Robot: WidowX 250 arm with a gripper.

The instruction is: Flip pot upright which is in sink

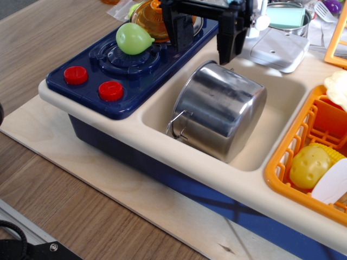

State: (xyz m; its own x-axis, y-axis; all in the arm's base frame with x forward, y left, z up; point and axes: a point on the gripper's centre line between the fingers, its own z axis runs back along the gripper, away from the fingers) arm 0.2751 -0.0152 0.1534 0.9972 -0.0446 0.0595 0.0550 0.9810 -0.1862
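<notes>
The shiny steel pot (222, 111) lies tipped over in the cream sink (282, 97). Its curved side faces up and a wire loop handle (178, 125) points to the front left; its opening is hidden. My black gripper (205, 54) hangs open just above the pot's far left edge. One finger (182, 33) is over the stove corner and the other finger (230, 42) is over the sink's back rim. It holds nothing and does not visibly touch the pot.
A navy stove (124, 62) with red knobs carries a green pear-shaped toy (134, 38) and an amber lidded pan (154, 19). An orange dish rack (295, 146) with food toys stands to the right. A small green-lidded pot (287, 16) and a grey faucet block (276, 50) stand behind the sink.
</notes>
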